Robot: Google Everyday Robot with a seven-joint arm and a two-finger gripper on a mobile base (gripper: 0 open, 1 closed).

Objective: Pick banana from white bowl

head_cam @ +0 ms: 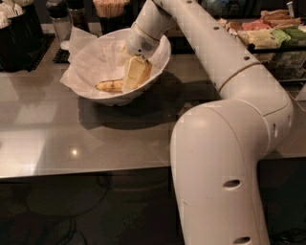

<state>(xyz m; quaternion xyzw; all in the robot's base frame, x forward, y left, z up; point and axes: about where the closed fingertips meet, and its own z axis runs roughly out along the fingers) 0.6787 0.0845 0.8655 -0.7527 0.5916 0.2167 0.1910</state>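
The white bowl stands on the grey counter at the upper left, lined with crumpled white paper. The banana, yellow with brown speckles, lies flat on the paper near the bowl's front wall. My gripper reaches down into the bowl from the upper right. Its pale yellow tip sits in front of the banana's middle and covers that part. The long white arm runs from the bowl to the big base at the lower right.
Dark cups and containers stand behind the bowl at the back left. A cup of sticks stands behind the bowl. Trays of coloured packets sit at the back right. The counter's front edge runs below.
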